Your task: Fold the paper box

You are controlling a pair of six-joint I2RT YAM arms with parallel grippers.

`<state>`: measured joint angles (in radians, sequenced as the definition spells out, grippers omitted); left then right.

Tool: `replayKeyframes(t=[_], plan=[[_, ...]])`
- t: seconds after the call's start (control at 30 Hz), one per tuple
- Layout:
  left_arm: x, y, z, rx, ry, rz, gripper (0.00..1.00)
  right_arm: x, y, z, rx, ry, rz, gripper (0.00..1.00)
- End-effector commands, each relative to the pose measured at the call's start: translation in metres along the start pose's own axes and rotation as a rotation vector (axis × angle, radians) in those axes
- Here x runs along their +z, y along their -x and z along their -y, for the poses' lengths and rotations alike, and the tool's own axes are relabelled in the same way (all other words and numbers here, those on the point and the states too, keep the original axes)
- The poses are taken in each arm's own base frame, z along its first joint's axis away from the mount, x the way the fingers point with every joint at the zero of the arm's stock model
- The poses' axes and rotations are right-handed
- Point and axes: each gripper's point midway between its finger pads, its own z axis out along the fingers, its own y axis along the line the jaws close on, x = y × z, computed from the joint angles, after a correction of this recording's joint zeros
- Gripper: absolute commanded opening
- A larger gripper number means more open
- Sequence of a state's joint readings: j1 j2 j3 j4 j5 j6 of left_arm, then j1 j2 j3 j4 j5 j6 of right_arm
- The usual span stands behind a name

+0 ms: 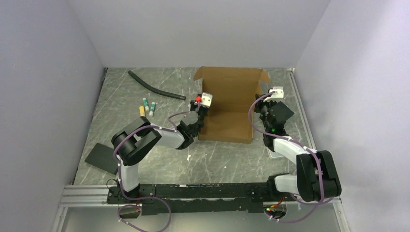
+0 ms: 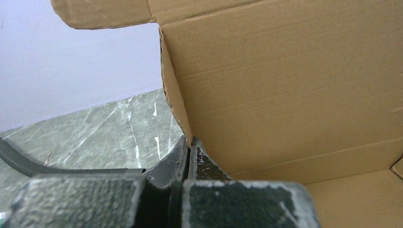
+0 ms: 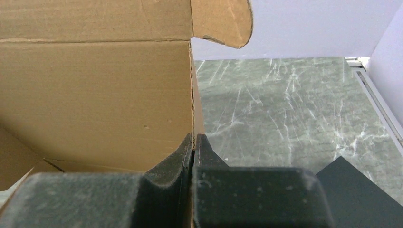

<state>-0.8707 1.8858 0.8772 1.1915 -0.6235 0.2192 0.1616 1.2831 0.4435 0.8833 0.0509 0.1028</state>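
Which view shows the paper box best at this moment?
Top external: the whole paper box shows, with its back panel standing. Each wrist view shows only one side wall's edge, pinched in shut jaws, and part of the inner panel.

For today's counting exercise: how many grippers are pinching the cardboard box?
2. The left gripper pinches the box's left wall; the right gripper pinches its right wall. No others are in view.

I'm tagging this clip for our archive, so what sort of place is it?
Probably a robotics lab test cell, not a home: plain walls box in a marbled tabletop, two arms are bolted to a metal rail, and a paper box is the work piece.
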Motion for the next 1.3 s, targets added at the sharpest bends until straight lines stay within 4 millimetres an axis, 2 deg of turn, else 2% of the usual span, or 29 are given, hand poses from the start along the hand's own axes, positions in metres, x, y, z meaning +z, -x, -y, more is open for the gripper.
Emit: replayKeyframes(t=[0.0, 0.2, 0.4, 0.53, 0.63, 0.93, 1.27], plan=[[-0.012, 0.023, 0.007, -0.031, -0.023, 0.055, 0.0, -0.007, 0.01, -0.014, 0.057, 0.055, 0.0, 0.0], [-0.023, 0.021, 0.01, -0.025, -0.023, 0.051, 0.0, -0.01, 0.013, -0.025, 0.1, 0.089, -0.048, 0.07], [-0.032, 0.018, 0.012, -0.022, -0.017, 0.052, 0.0, -0.014, 0.012, -0.033, 0.106, 0.123, -0.088, 0.19], [-0.036, 0.017, 0.013, -0.015, -0.012, 0.055, 0.0, -0.017, 0.012, -0.037, 0.08, 0.146, -0.1, 0.21], [-0.038, 0.018, 0.017, -0.014, -0.015, 0.057, 0.0, -0.019, 0.009, -0.033, 0.05, 0.132, -0.116, 0.21], [-0.044, 0.02, 0.025, -0.028, -0.015, 0.057, 0.0, -0.035, -0.01, -0.022, -0.086, 0.116, -0.165, 0.08], [-0.06, 0.015, 0.034, -0.025, 0.0, 0.045, 0.0, -0.047, -0.024, -0.023, -0.093, 0.134, -0.242, 0.05]])
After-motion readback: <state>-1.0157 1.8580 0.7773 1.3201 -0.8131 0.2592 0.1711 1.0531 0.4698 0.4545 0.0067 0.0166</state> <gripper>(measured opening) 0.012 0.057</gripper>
